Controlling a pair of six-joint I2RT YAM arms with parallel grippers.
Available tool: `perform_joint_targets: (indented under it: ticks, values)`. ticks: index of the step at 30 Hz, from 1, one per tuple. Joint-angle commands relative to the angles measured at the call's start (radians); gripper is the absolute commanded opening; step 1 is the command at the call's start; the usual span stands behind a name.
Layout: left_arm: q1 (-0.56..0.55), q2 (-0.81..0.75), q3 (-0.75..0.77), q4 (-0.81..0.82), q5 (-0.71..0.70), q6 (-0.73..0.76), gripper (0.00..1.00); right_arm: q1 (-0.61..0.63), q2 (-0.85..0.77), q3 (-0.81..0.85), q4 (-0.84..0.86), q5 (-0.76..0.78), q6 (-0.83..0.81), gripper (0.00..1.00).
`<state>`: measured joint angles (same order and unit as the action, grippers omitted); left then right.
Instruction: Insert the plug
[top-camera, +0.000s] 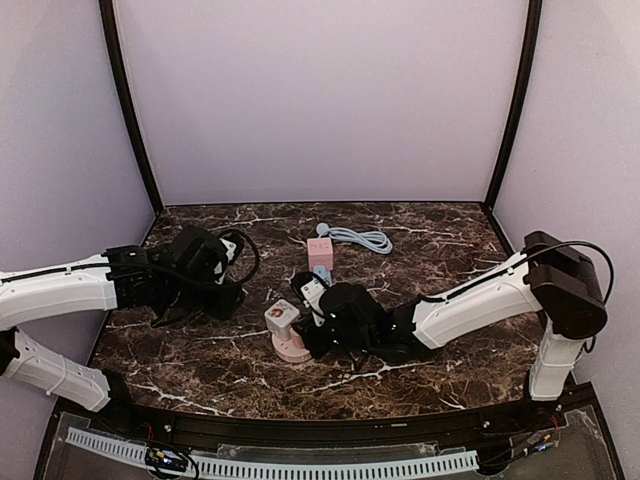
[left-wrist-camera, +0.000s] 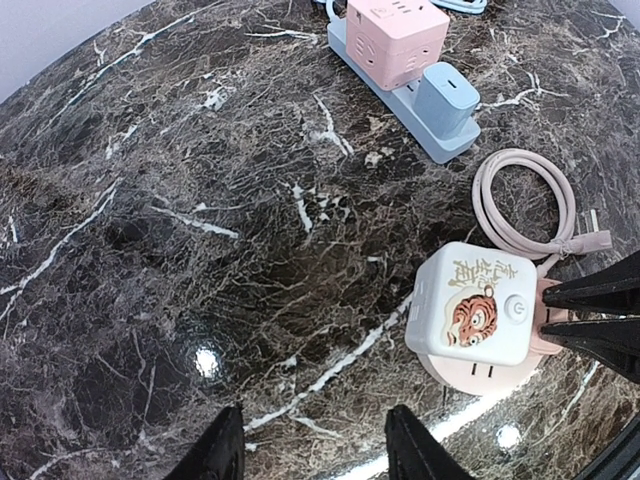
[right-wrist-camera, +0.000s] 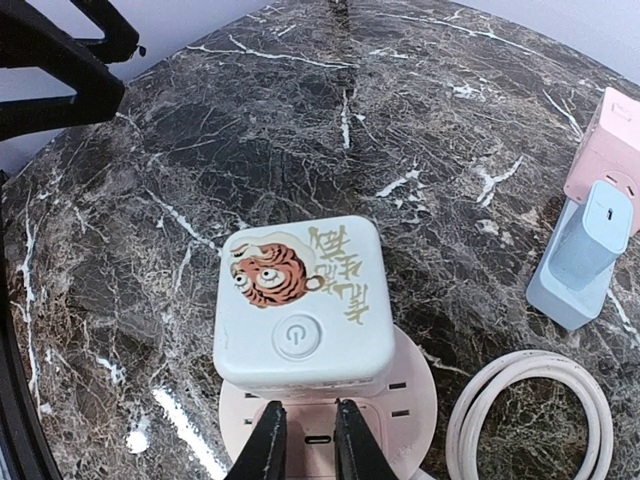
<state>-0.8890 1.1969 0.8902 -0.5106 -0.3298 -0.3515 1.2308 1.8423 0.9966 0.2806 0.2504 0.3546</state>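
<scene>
White cube plug adapter with tiger cartoon and power button on top, seated on pink round base at front centre of marble table. Upright pink block on base pinched by narrowed right gripper. Left gripper about half open, holding nothing.

The top camera looks down from 6 o'clock toward 12. Both wrist cameras sit close, sharing the tiger cube.
</scene>
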Motion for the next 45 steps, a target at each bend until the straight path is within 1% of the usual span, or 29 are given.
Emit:
perform_joint_targets:
  ticks: [1, 2, 4, 5, 6, 7, 9, 10, 11, 13, 24, 34, 39, 45]
  values:
    - [0.007, 0.011, 0.034, -0.014, 0.009, 0.006, 0.48, 0.023, 0.089, -0.086, -0.150, -0.040, 0.040, 0.16]
    - [0.007, 0.019, 0.044, -0.015, 0.012, 0.006, 0.48, 0.027, 0.093, -0.095, -0.141, -0.043, 0.045, 0.16]
    - [0.007, 0.031, 0.057, -0.018, 0.014, 0.006, 0.52, 0.035, 0.102, -0.110, -0.130, -0.053, 0.051, 0.16]
    - [0.007, 0.035, 0.061, -0.019, 0.014, 0.006, 0.58, 0.038, 0.105, -0.117, -0.126, -0.056, 0.055, 0.16]
    - [0.007, 0.044, 0.071, -0.020, 0.015, 0.006, 0.62, 0.040, 0.107, -0.125, -0.124, -0.056, 0.058, 0.16]
    - [0.008, 0.053, 0.075, -0.020, 0.014, 0.006, 0.68, 0.044, 0.107, -0.133, -0.121, -0.054, 0.060, 0.16]
    - [0.009, 0.067, 0.091, -0.024, 0.011, 0.006, 0.74, 0.051, 0.105, -0.152, -0.120, -0.053, 0.068, 0.16]
    - [0.010, 0.071, 0.095, -0.029, 0.006, 0.006, 0.75, 0.053, 0.106, -0.159, -0.116, -0.056, 0.070, 0.16]
    - [0.010, 0.077, 0.102, -0.030, 0.004, 0.006, 0.80, 0.054, 0.106, -0.166, -0.115, -0.054, 0.072, 0.16]
    - [0.011, 0.083, 0.110, -0.031, -0.002, 0.006, 0.83, 0.054, 0.112, -0.184, -0.098, -0.053, 0.075, 0.15]
    - [0.011, 0.096, 0.140, -0.047, 0.017, 0.003, 0.84, 0.034, 0.183, -0.250, 0.020, -0.045, 0.104, 0.15]
    - [0.010, 0.092, 0.137, -0.041, 0.035, -0.012, 0.84, 0.030, 0.188, -0.301, 0.061, -0.059, 0.109, 0.14]
    - [0.011, 0.089, 0.138, -0.035, 0.039, -0.010, 0.84, 0.030, 0.140, -0.300, 0.075, -0.070, 0.088, 0.15]
    - [0.010, 0.077, 0.137, -0.020, 0.029, 0.006, 0.84, 0.029, 0.001, -0.223, 0.019, -0.058, 0.019, 0.20]
